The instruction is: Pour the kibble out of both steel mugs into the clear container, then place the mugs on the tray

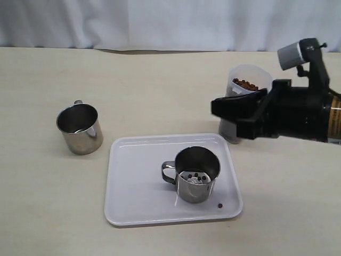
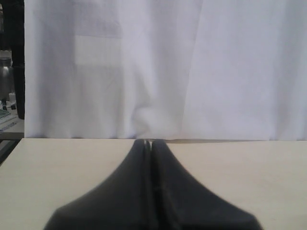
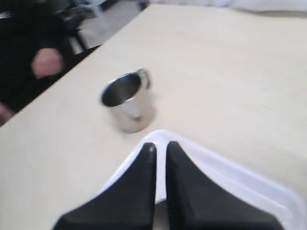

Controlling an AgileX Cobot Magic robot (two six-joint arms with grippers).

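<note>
One steel mug (image 1: 196,173) stands upright on the white tray (image 1: 133,176) with a few kibble pellets (image 1: 195,175) in its bottom. The other steel mug (image 1: 80,128) stands on the table to the tray's left, also seen in the right wrist view (image 3: 127,100). The clear container (image 1: 246,85) stands behind the tray's right corner, holding kibble (image 1: 245,84). My right gripper (image 1: 216,108) hovers in front of the container, hiding its lower part; its jaws (image 3: 160,145) are shut on nothing, above the tray rim (image 3: 230,167). My left gripper (image 2: 150,141) is shut and empty over bare table.
A single loose pellet (image 1: 220,205) lies on the tray near its front right corner. A white curtain (image 1: 160,21) hangs behind the table's far edge. A person's hand (image 3: 45,62) shows off the table's side in the right wrist view.
</note>
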